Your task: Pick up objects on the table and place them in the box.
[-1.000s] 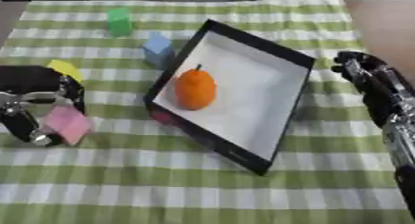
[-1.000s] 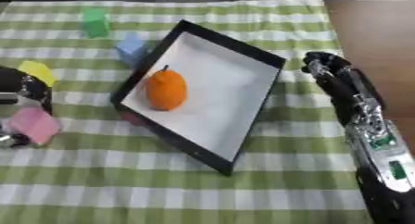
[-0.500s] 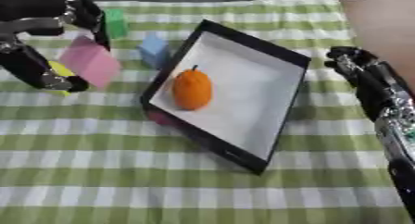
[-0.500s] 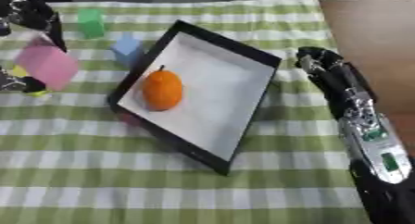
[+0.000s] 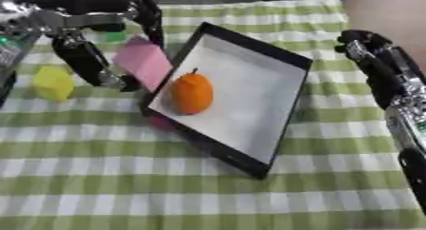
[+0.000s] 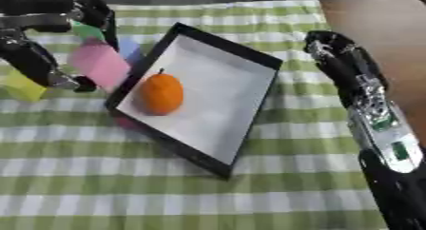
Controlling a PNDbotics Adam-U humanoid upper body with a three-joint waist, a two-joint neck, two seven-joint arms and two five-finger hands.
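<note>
Left hand [image 5: 91, 43] apparently pinches pink block [image 5: 143, 62] beside box [image 5: 287, 62].

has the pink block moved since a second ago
Yes. The left hand has lifted the pink block off the cloth at the left edge and carried it right, up to the box's left rim.

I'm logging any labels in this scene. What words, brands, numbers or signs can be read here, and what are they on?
None can be read.
Pink block, yellow block, orange, box: no print shows.
Right hand, left hand: no markings readable; green patches on the right forearm are too blurred.
</note>
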